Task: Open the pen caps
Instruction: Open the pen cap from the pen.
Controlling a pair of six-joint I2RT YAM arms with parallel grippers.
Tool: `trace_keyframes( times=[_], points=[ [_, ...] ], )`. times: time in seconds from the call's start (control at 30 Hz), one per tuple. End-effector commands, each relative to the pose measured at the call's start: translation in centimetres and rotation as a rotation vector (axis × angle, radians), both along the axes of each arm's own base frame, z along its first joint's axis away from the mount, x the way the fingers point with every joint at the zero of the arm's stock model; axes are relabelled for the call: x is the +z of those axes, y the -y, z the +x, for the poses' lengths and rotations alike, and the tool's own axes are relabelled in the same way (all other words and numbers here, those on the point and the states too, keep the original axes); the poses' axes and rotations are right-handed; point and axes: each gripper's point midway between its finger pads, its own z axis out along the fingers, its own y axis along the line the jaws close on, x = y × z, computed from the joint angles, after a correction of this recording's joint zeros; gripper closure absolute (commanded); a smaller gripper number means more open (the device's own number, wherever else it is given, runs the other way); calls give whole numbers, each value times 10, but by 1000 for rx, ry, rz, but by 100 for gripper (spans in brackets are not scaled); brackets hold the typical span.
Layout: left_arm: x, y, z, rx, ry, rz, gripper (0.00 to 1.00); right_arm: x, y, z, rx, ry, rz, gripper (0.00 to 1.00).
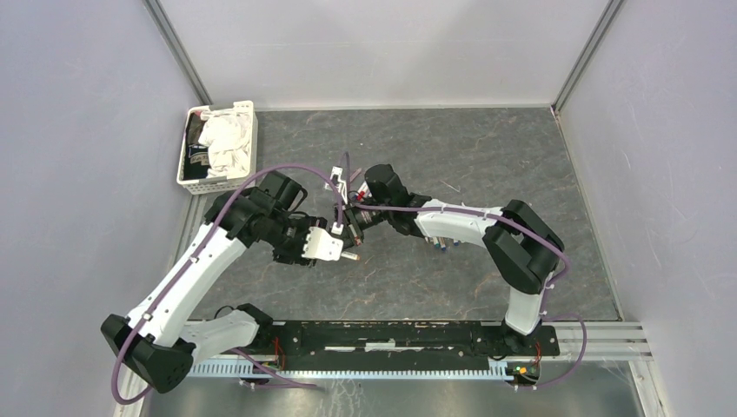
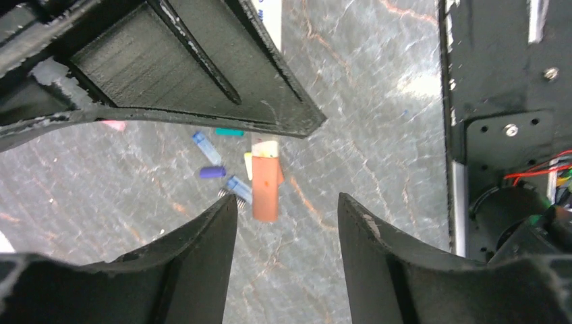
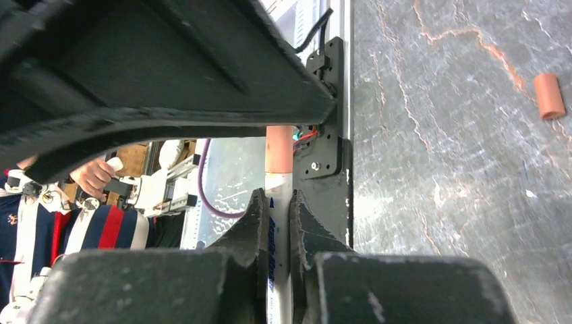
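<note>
Overhead, reaching toward two o'clock with the left arm (image 1: 200,261) and toward ten o'clock with the right arm (image 1: 469,226). Pinching one white pen (image 3: 276,233) in the right gripper (image 3: 275,202), orange cap (image 3: 279,148) on, at twelve o'clock of the fingers. Holding the left gripper (image 2: 287,206) wide, touching nothing. Counting loose pen caps (image 2: 206,147) beyond it: two blue, one each purple, teal, pink, yellowish. Spotting one loose orange cap (image 3: 549,96) at two o'clock in the right wrist view.
</note>
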Motion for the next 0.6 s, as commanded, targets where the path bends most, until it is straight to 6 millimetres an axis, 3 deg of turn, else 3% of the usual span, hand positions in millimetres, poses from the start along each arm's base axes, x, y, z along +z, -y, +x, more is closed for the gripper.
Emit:
trace_keyframes(
  times=[0.0,0.13,0.3,0.4,0.57],
  points=[
    [16,21,-15,8,-71,-130,37,22,10,-3,42,98,102,100],
    [12,26,-24,9,-144,-148,39,29,11,-6,52,109,132,100],
    [6,29,-16,42,-164,-135,46,31,8,-3,50,94,132,100],
    [1,25,-6,64,-134,-103,55,30,8,-4,51,85,130,100],
    [-6,16,1,61,-89,-52,77,27,6,-2,43,72,121,100]
  ],
)
